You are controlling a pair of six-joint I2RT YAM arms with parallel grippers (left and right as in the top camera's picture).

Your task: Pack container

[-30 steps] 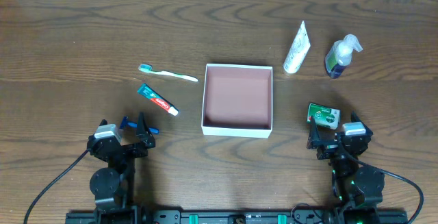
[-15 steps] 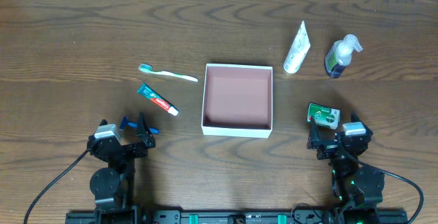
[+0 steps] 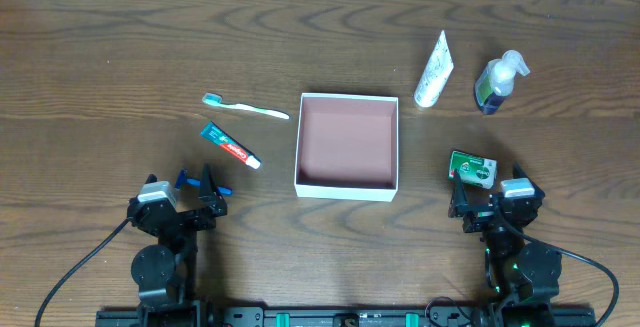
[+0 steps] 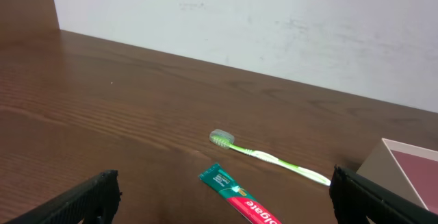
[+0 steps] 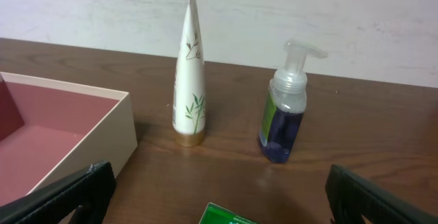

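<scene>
Overhead, nothing had shifted across the last second. Every item lay where it had been, and both arms sat parked at the near edge of the tabletop (image 3: 100, 67).

The container (image 3: 345, 142) rested at the middle of the tabletop, between the two arms and a little beyond them. Its reddish-brown floor was bare, so nothing had been packed.

To its left lay the toothbrush (image 3: 245, 107), and nearer the arms the toothpaste tube (image 3: 230, 146); the two were apart from each other and from the box wall. To its right, on the far side, were the white tube (image 3: 434, 70) and the pump bottle (image 3: 497, 82). In the overhead picture they looked laid out, but the right wrist view showed both standing upright. The green-and-white carton (image 3: 472, 169) sat just in front of the right jaws.

In the left wrist view, the left jaws stood wide apart and held nothing, with the toothbrush and toothpaste ahead of them. The right jaws were equally spread and empty. The carton's edge showed low between them in the right wrist view, but I could not tell whether it touched either finger.

That stillness suggested the task had not really started, or that the arms were paused before a first reach. All six toiletries, including the blue razor by the left jaws, remained to be moved. The carton looked the handiest first pick for the right arm and the toothpaste for the left.
</scene>
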